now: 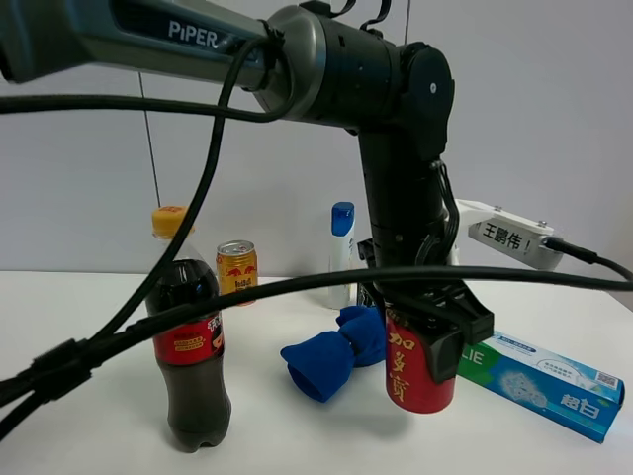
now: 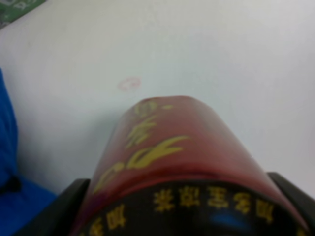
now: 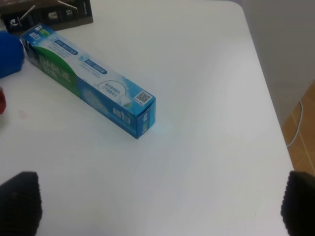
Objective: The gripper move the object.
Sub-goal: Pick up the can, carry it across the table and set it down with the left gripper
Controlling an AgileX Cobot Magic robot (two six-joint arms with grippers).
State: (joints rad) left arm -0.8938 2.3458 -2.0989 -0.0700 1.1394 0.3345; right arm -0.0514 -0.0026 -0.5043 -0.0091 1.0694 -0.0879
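Note:
The red can (image 1: 419, 373) with yellow Chinese characters is held upright in my left gripper (image 1: 427, 336), a black claw shut around its upper part, at the table's middle right. I cannot tell whether the can's base touches the white table. In the left wrist view the can (image 2: 167, 147) fills the lower picture between the two black fingers (image 2: 66, 206). A white tag (image 1: 509, 240) with Chinese characters sticks out beside the arm. My right gripper (image 3: 160, 204) is open and empty over bare table; only its fingertips (image 3: 19, 201) show.
A blue cloth (image 1: 331, 356) lies just left of the can. A toothpaste box (image 1: 539, 381) lies to its right and shows in the right wrist view (image 3: 93, 81). A cola bottle (image 1: 188, 346), a gold can (image 1: 237, 267) and a white bottle (image 1: 341, 252) stand further left.

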